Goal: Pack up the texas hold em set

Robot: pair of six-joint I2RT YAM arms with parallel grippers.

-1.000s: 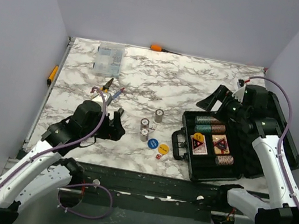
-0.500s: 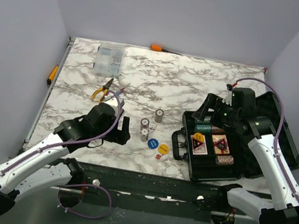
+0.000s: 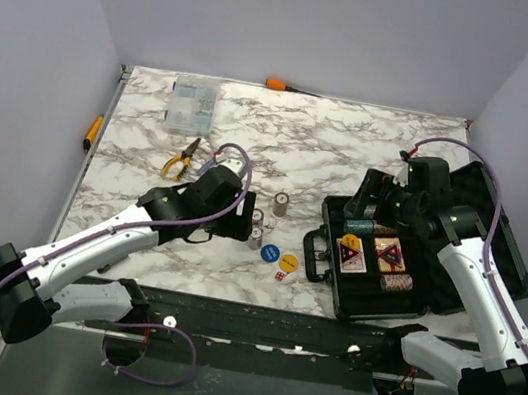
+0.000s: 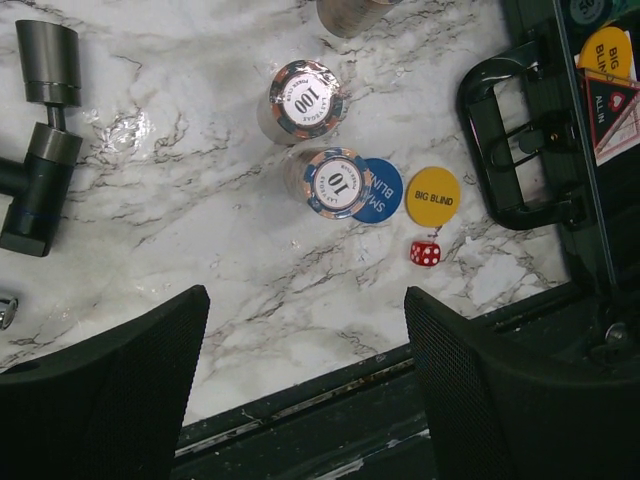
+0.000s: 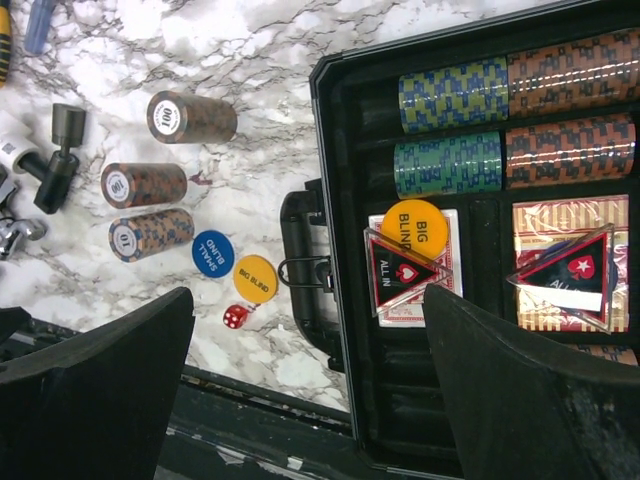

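The black case [image 3: 429, 304] lies open at the right, holding teal [image 5: 450, 95] and brown [image 5: 570, 70] chip stacks and two card decks [image 5: 415, 265]. Three brown chip stacks [image 3: 258, 219] stand on the marble left of it, also seen in the left wrist view [image 4: 335, 182]. A blue disc [image 3: 270, 253], a yellow disc [image 3: 289, 261] and a red die [image 3: 280, 275] lie beside them. My left gripper [image 3: 240, 222] is open and empty just left of the stacks. My right gripper [image 3: 375, 201] is open and empty above the case's far left corner.
A clear parts box [image 3: 191, 104] and yellow-handled pliers [image 3: 182, 158] lie at the back left. An orange-handled tool [image 3: 281, 85] lies at the far edge. The case handle [image 4: 510, 140] faces the discs. The table's front edge is close below the die.
My left arm has swung right and forward, from the left side to beside the chip stacks. My right gripper has shifted slightly over the case's far left corner.
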